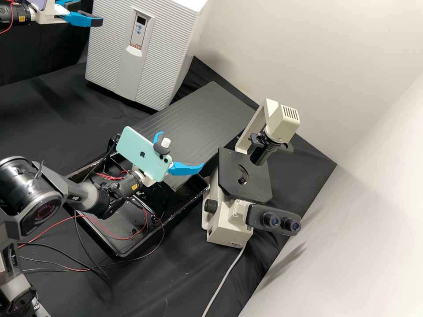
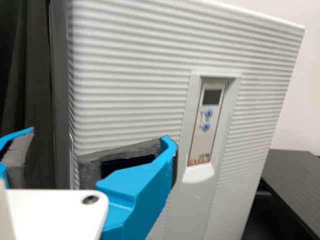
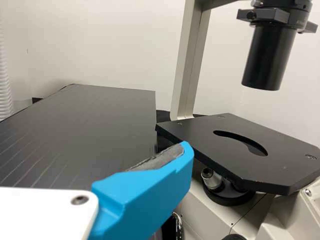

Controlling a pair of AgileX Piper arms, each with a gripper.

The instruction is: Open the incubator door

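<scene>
Hanging at the high view's upper left, the left gripper has its fingers parted, grasping nothing, near the left edge of the white incubator, whose ribbed front door is closed. Farther right, beyond a pale green phone on its arm, the right gripper stands spread above a black tray, and rightmost sits the microscope.
</scene>
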